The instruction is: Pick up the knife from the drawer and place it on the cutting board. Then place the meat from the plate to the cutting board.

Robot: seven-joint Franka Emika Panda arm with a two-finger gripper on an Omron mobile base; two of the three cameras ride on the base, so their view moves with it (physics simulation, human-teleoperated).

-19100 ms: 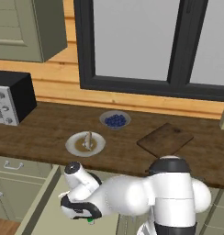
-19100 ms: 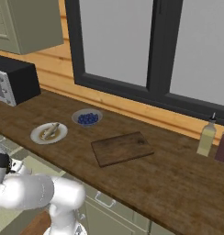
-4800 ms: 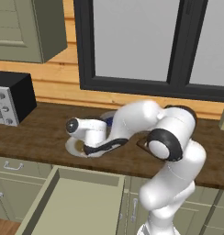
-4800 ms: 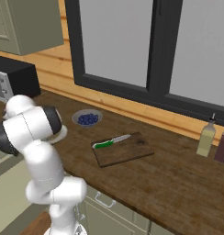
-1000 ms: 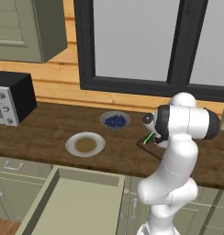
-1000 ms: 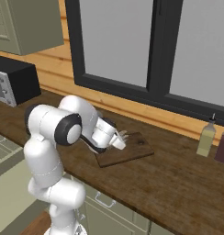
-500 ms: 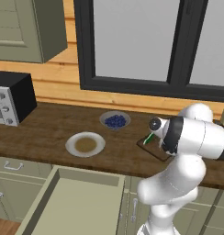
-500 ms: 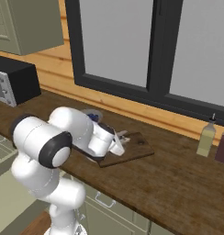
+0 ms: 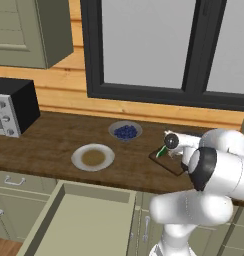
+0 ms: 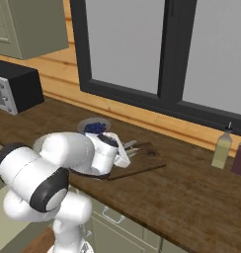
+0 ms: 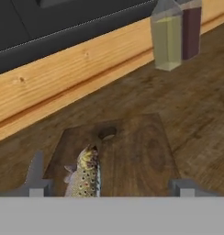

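The meat [image 11: 86, 172], a small speckled lump, lay on the board [image 11: 137, 151] near its hole, between the spread, released fingers of the tool [image 11: 109, 186]; it looked soft and slick, best pinched across its middle. The knife [image 9: 162, 151] rested at the board's far left edge. Bottles [image 11: 174, 32] stood close together, leaving open worktop [image 11: 201, 114] beyond
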